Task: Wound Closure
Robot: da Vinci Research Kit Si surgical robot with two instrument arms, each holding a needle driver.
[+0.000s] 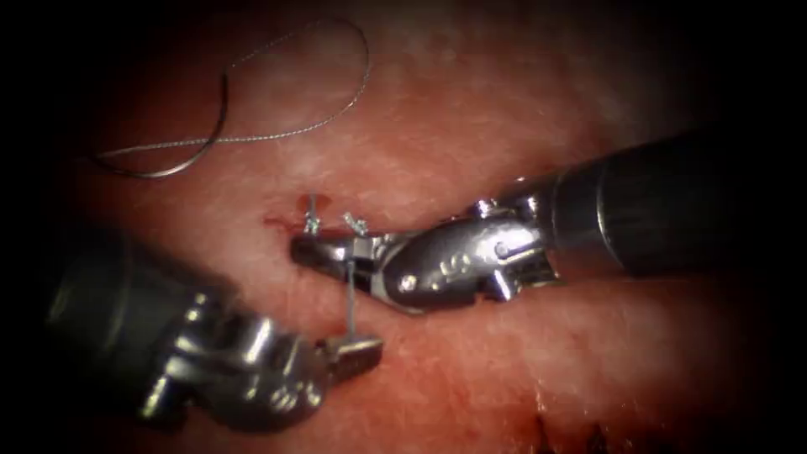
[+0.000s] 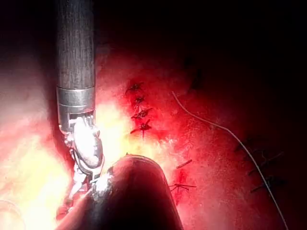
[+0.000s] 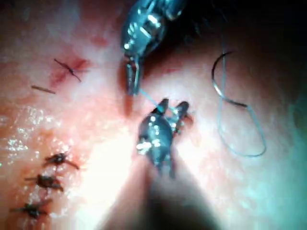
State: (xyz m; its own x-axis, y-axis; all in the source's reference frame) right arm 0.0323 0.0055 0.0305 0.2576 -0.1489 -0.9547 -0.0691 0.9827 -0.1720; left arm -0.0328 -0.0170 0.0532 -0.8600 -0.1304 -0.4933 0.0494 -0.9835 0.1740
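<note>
Endoscope view: we see the left gripper (image 1: 357, 351) holding taut thread (image 1: 348, 294) at the cut (image 1: 286, 225), the right gripper (image 1: 324, 250) open around it, needle (image 1: 160, 171) lying upper left; overpulling could tear tissue (image 1: 521, 101).

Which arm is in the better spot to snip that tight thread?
Right, probably. The right tool has open jaws at the thread, holding nothing, and only it can cut. The left tool grips that thread taut. The needle lies free on the tissue, away from both tools.
</note>
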